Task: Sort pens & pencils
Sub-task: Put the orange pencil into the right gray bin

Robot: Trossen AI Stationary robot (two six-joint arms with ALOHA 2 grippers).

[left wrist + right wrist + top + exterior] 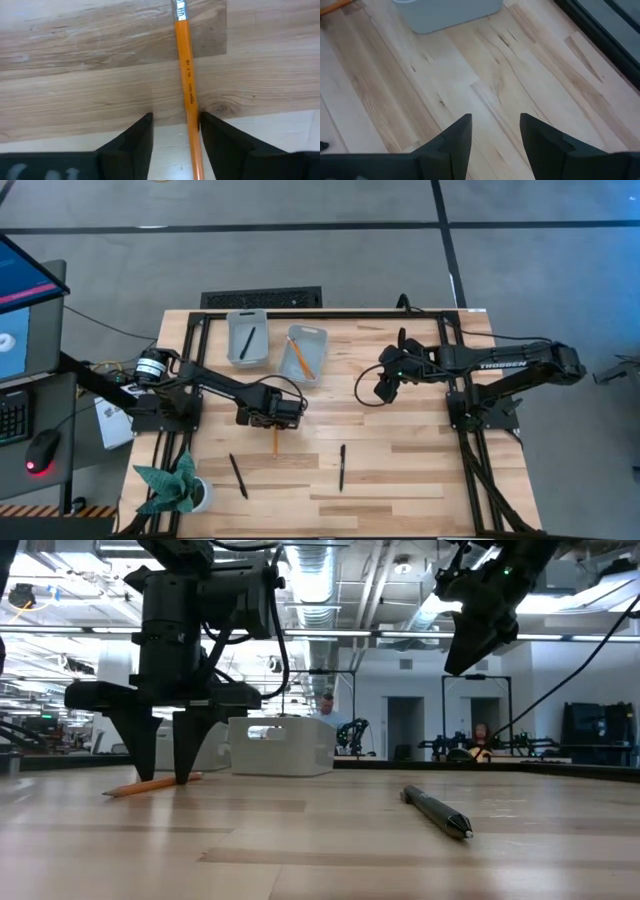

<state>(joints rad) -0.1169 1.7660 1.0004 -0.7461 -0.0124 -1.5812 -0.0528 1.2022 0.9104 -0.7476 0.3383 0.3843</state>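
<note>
Between left fingers (175, 145), pencil (188, 85), touching one finger

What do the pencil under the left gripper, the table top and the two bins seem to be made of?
Pencil: probably wood under glossy orange paint, with printed lettering and a metal ferrule. It lies between the open fingers of the left gripper. Table top: light wooden planks, with visible grain and seams. Bins: probably plastic, smooth matte pale grey.
</note>
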